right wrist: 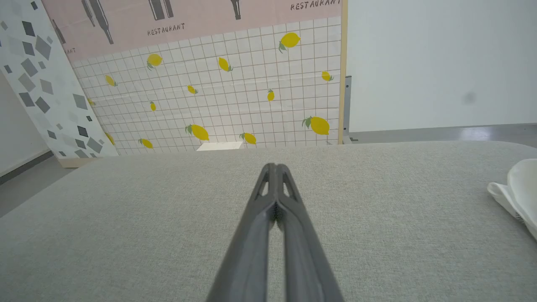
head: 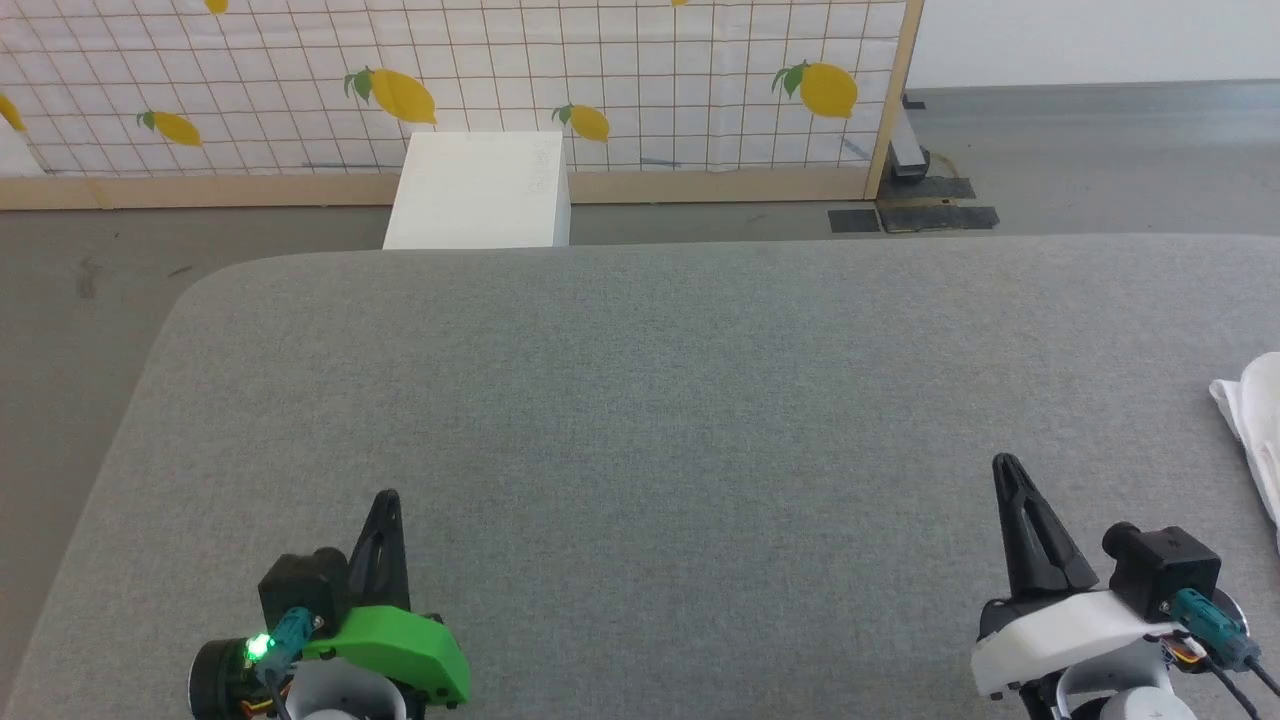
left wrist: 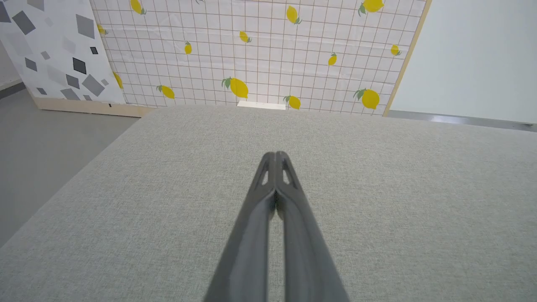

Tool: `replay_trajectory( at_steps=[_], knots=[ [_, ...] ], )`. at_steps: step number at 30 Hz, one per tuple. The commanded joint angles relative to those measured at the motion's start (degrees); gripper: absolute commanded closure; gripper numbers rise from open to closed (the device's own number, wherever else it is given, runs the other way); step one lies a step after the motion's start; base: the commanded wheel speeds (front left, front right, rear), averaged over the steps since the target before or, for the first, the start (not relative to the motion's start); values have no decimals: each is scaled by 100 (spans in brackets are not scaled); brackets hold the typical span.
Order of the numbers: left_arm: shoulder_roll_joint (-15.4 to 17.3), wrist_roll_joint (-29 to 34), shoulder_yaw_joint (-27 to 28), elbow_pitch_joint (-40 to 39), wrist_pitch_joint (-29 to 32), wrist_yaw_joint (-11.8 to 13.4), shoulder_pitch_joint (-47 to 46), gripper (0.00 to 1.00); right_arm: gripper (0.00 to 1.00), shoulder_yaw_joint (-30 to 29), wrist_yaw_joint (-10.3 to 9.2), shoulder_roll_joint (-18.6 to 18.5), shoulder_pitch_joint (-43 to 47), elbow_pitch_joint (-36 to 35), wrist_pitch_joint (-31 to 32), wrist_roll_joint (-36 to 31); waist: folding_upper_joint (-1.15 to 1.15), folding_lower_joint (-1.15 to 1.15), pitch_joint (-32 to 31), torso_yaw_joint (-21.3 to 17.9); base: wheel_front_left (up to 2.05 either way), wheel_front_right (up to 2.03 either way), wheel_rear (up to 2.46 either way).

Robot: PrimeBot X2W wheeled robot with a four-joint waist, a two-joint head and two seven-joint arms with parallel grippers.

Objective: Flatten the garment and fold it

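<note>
The white garment [head: 1256,430] lies bunched at the far right edge of the grey padded table [head: 640,400], cut off by the head view's border; its edge also shows as the garment [right wrist: 518,195] at the right of the right wrist view. My right gripper [head: 1003,465] is shut and empty, hovering over bare table to the left of the garment and apart from it. My left gripper [head: 388,497] is shut and empty at the lower left, far from the garment. Both pairs of fingers, left gripper [left wrist: 275,154] and right gripper [right wrist: 275,166], are pressed tip to tip.
A rigid white box [head: 480,190] stands on the floor beyond the table's far edge. Behind it runs a lemon-patterned partition [head: 450,90] on a wooden base. Grey floor [head: 70,300] lies to the table's left and beyond it.
</note>
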Motion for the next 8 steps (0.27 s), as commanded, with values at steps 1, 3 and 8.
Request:
replay_trajectory(
  at_steps=[1, 3, 8],
  knots=[
    [-20, 53, 25, -45, 31, -30, 31, 100, 100, 5, -2, 0, 10, -60, 44, -83, 0, 0, 1, 0, 0, 0, 0],
    [-22, 72, 32, -67, 53, -35, 33, 100, 100, 7, -2, 0, 10, -78, 67, -102, 0, 0, 3, 0, 0, 0, 0],
    [-26, 121, 50, -123, 105, -47, 37, 100, 100, 11, -2, 1, 12, -123, 124, -149, 0, 0, 7, 1, 0, 0, 0]
  ],
)
